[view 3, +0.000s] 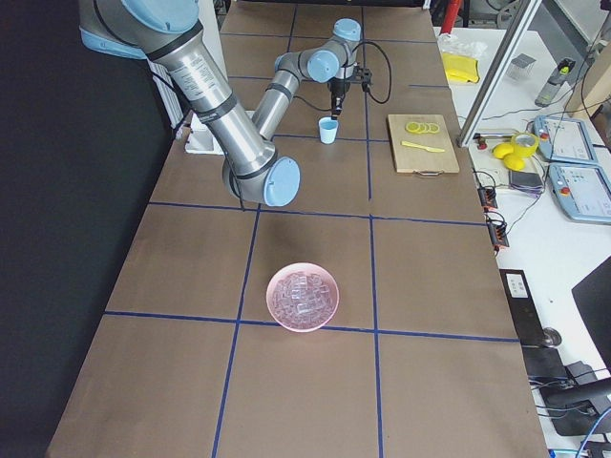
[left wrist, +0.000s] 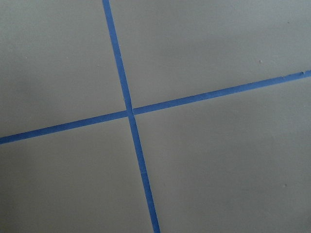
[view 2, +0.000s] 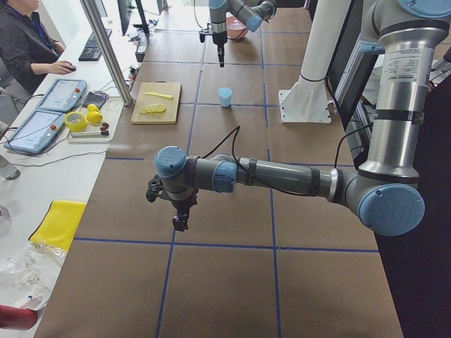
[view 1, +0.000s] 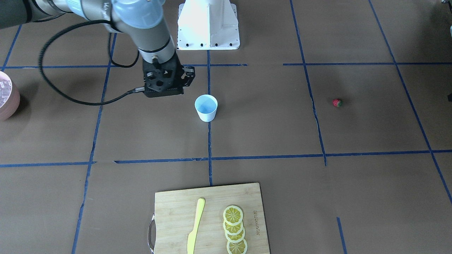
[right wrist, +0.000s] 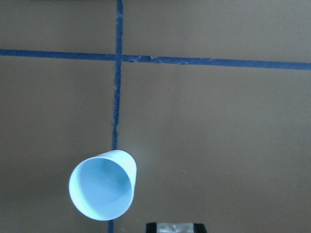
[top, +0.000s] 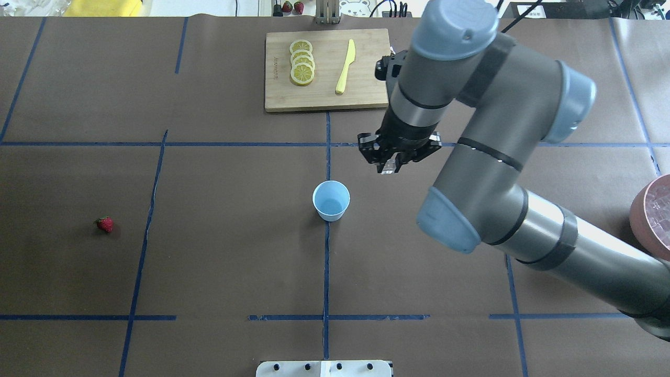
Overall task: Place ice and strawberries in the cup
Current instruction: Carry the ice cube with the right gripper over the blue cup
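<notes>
Likely slick, hard and light, the ice cube (right wrist: 173, 226) sits pinched in the right pincer (top: 390, 166), two o'clock of the cup (top: 331, 200); the left pincer (view 2: 180, 224) I cannot tell.

Open tabletop (top: 235, 262) all round the cup (top: 331, 200); right pincer (top: 391, 168) with ice (right wrist: 174, 227) aloft beside it.

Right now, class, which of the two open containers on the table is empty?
The small white tapered cup with the pale blue inside; the pink round bowl holds clear ice cubes.
</notes>
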`<state>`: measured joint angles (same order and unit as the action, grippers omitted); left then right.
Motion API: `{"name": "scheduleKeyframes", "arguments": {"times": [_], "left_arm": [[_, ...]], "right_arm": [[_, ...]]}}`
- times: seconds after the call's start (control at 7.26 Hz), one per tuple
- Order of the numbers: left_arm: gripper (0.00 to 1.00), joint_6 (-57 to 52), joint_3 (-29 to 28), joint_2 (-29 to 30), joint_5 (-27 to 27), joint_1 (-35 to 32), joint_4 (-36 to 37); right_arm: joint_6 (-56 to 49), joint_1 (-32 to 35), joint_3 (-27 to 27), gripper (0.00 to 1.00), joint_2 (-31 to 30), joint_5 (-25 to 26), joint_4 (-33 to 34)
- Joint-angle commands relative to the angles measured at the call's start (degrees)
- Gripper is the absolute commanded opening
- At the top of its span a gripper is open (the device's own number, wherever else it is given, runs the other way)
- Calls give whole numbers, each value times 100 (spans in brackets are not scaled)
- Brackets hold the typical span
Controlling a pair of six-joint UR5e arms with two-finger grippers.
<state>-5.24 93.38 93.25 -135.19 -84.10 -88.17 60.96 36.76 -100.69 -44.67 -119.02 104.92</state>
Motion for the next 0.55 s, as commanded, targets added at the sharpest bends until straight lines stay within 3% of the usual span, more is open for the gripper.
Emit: {"name": "scheduleKeyframes", "arguments": {"times": [0.0, 0.14, 0.41], "left_arm": [[100, -3, -22, 0, 1, 34, -7], [100, -3, -22, 0, 1, 34, -7], [100, -3, -22, 0, 1, 43, -7]], "right_arm": [[635, -615, 784, 3, 554, 596, -470], [732, -757, 962, 3, 582, 860, -524], [725, -758, 1025, 3, 565, 907, -516]]}}
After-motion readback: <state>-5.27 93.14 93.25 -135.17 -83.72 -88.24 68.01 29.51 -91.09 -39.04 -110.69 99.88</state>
